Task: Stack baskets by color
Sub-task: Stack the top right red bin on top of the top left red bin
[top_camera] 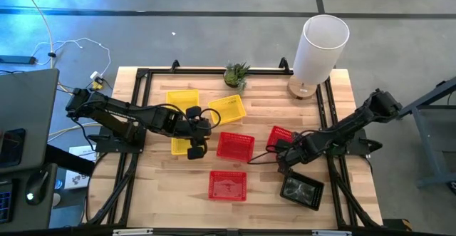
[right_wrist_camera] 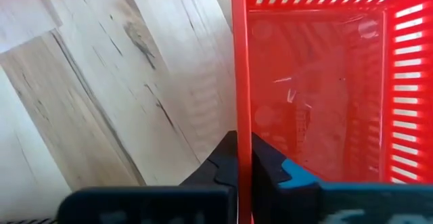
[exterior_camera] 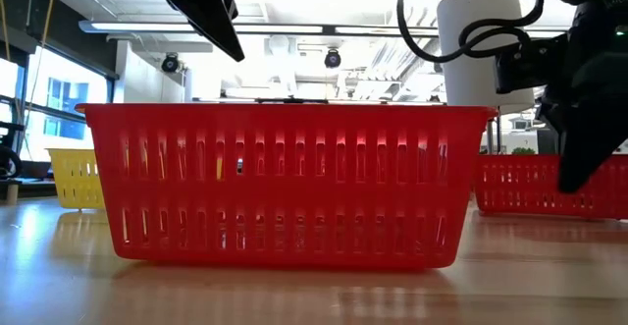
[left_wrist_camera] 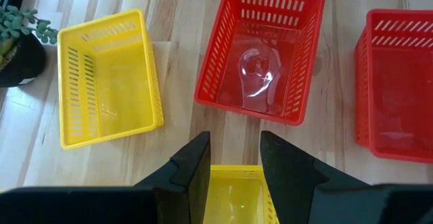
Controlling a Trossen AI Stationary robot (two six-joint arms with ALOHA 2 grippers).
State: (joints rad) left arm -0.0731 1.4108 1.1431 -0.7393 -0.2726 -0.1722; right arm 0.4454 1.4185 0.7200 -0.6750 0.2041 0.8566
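Three red baskets stand on the wooden table: one in the middle [top_camera: 235, 145], one near the front [top_camera: 228, 185], which fills the low view [exterior_camera: 285, 183], and one at the right [top_camera: 285, 137]. My right gripper [top_camera: 283, 155] is shut on that right one [right_wrist_camera: 325, 102]. Two yellow baskets [top_camera: 182, 100] [top_camera: 229, 108] sit toward the back. A third yellow basket [top_camera: 179, 145] lies under my left gripper [top_camera: 197, 149], which is partly open. A black basket [top_camera: 301, 190] rests at the front right. My right gripper pinches the rim of one side wall [right_wrist_camera: 239, 126] of the right red basket, one finger outside the wall and one inside. The fingers come from above, pointing steeply down. The basket stands upright with its bottom on the table.
A tall white cylinder [top_camera: 320, 47] stands at the back right corner and a small potted plant [top_camera: 236, 73] at the back middle. Black frame rails run along the table's left and right sides. Bare wood lies at the front left.
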